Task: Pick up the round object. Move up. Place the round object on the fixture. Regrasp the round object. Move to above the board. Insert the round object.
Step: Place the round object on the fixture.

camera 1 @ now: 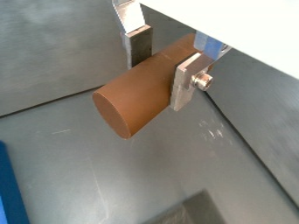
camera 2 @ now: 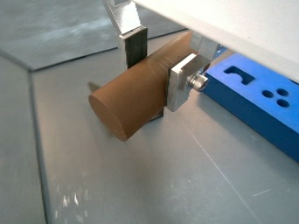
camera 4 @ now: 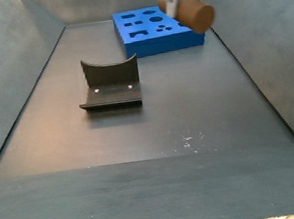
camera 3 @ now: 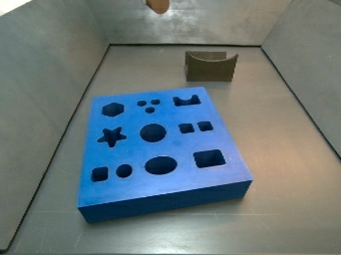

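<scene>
**One peg held high, one block and one board below**

There is one gripper point(camera 1: 159, 63), and its two silver fingers point(camera 1: 187, 80) are clamped on the sides of the single round object point(camera 1: 138, 94), a brown-orange peg. In both wrist views the peg lies crosswise between the plates, its lighter round end face sticking out past them, and a bolt head shows on the nearer finger.

In a side view the gripper point(camera 4: 184, 4) carries the peg point(camera 4: 195, 16) clear of the floor, in front of the one blue board point(camera 4: 153, 30), with the one dark fixture point(camera 4: 111, 84) lower down and well apart from it. In a side view only the peg's tip point(camera 3: 159, 6) shows at the top edge; the fixture point(camera 3: 210, 66) sits beneath and off to one side, the board point(camera 3: 163, 151) nearer the camera.

The board has thirteen holes: a star, a hexagon, a crown shape, an oval, squares and circles.

No brand, label or writing can be read on anything.
</scene>
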You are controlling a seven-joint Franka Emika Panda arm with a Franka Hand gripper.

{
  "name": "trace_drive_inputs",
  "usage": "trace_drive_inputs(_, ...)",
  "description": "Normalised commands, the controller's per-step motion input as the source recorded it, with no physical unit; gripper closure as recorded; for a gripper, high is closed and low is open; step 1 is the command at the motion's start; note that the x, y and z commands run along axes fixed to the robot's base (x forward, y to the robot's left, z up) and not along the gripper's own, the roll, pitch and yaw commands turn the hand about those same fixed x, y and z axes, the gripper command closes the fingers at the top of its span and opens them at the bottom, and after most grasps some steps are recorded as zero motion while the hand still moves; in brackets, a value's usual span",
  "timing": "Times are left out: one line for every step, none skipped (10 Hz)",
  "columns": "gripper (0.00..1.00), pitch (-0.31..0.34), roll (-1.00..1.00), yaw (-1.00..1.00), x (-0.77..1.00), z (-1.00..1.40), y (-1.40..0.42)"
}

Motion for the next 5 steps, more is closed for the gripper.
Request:
trace_drive_inputs(1.00, 0.210, 0.17, -1.00, 1.00, -0.03, -0.17)
trace_drive_inputs(1.00, 0.268, 0.20, -1.00, 1.00, -0.02, -0.15)
trace_drive_inputs(1.00, 0.337, 0.23, -1.00, 1.00, -0.02, -0.13)
trace_drive_inputs(1.00, 0.495, 0.31, -1.00, 1.00, -0.01, -0.11)
trace_drive_inputs(1.00, 0.513, 0.29, -0.53, 1.00, -0.01, -0.10)
